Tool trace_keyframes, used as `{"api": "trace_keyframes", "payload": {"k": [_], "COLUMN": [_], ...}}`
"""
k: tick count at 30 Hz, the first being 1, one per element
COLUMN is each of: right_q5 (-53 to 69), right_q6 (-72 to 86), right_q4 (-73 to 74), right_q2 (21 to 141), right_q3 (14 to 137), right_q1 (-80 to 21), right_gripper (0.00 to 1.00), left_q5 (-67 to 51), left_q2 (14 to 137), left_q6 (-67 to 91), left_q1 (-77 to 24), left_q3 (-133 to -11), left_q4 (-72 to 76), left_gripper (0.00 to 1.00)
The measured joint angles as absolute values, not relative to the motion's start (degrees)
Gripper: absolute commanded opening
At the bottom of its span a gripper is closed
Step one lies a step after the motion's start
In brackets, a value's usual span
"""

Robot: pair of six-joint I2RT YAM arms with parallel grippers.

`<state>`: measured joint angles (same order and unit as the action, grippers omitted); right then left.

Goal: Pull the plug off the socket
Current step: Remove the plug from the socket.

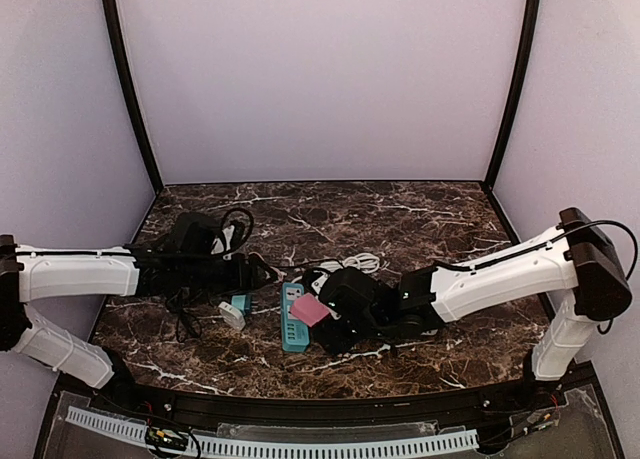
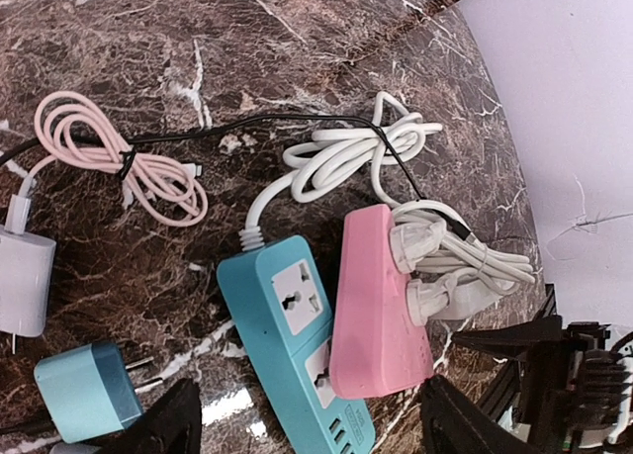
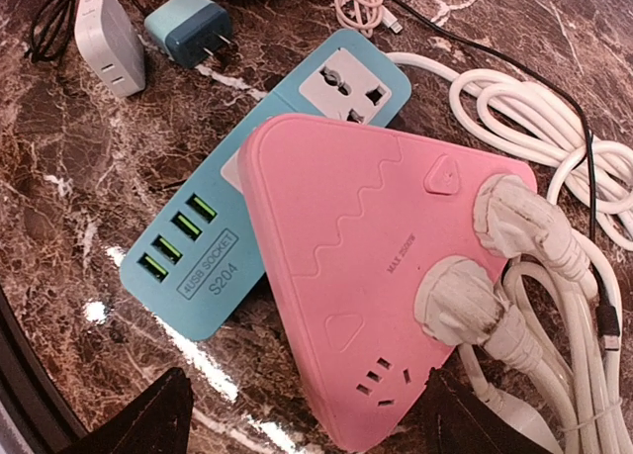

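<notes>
- Pink socket block (image 3: pixel 346 266) lies on the counter (image 3: pixel 59 207), one edge resting over the teal power strip (image 3: pixel 213 246) and tilted by it. So it looks likely to slide or rock when a plug gets pulled.
- Two white plugs are seated in the pink block's right side: the upper plug (image 3: pixel 514 217) and the lower plug (image 3: pixel 465 301). Both are pushed in, and neither is out of its hole.
- Right claw (image 3: pixel 305 395) is released and grasps nothing. Its fingers are spread to either side of the block's near corner, with no visible contact. It is probably placed to pin the block or to take the lower plug — I can't tell which.
- Left claw (image 2: pixel 312 395) is also released and holds nothing. It hangs above the teal strip and pink block from the other side. This looks like a two-arm split, one arm bracing and one pulling.
- In the way: the plugs' own white cords (image 3: pixel 554 375) bunch up right beside the plugs, touching them, so a finger could pinch cord instead of plug body.
- A thin black wire (image 2: pixel 227 133) crosses the coiled white cable (image 2: pixel 356 152), which is a snag risk.
- Nearby: pink charging cable (image 2: pixel 138 162), white adapter (image 2: pixel 22 281) and teal adapter (image 2: pixel 89 395), all off to the side and away from the plugs.
</notes>
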<state>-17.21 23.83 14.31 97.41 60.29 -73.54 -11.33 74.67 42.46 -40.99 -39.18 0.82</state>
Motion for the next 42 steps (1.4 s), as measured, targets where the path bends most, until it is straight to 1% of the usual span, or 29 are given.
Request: {"api": "trace_keyframes", "payload": {"k": [12,16,22,23,27,32,34,37,40,42], "right_q5": [-24.01,-27.35,-33.32,-34.3,-37.32,-40.62,-41.6,-43.24,-44.86,-45.98], "right_q6": [21.65,21.39,21.8,22.09,23.44,24.73,24.82,24.58,23.88,23.55], "right_q4": [16.86,18.83,23.33,24.12,26.24,28.32,28.88,29.52,29.65,29.89], "right_q2": [104.22,107.42,111.77,112.33,113.99,115.77,116.42,117.6,118.67,118.85], "right_q3": [64.03,67.02,71.29,71.77,72.88,73.8,74.54,75.75,76.6,76.73], "right_q1": [-74.74,-76.18,-78.41,-78.56,-78.67,-78.7,-78.72,-78.72,-78.83,-78.94], "right_gripper": [0.77,0.77,0.71,0.7,0.68,0.67,0.64,0.55,0.5,0.43], "left_q5": [-11.77,-12.25,-12.38,-12.38,-12.51,-12.64,-12.69,-12.86,-12.86,-12.86], "left_q2": [74.19,74.46,74.46,74.46,74.48,74.48,74.48,74.48,74.48,74.48], "left_q6": [42.13,41.65,41.15,41.15,41.28,41.63,41.95,42.57,43.07,43.4], "left_q1": [-41.06,-41.06,-41.06,-41.06,-41.06,-41.06,-41.06,-41.06,-41.06,-41.06], "left_q3": [-40.51,-41.19,-41.23,-41.28,-41.43,-41.43,-41.43,-41.36,-40.8,-40.23], "left_q4": [-0.32,-0.38,-0.56,-0.56,-0.51,-0.47,-0.38,0.64,1.89,2.39], "left_gripper": [0.68,0.68,0.67,0.66,0.61,0.6,0.6,0.6,0.6,0.6]}}
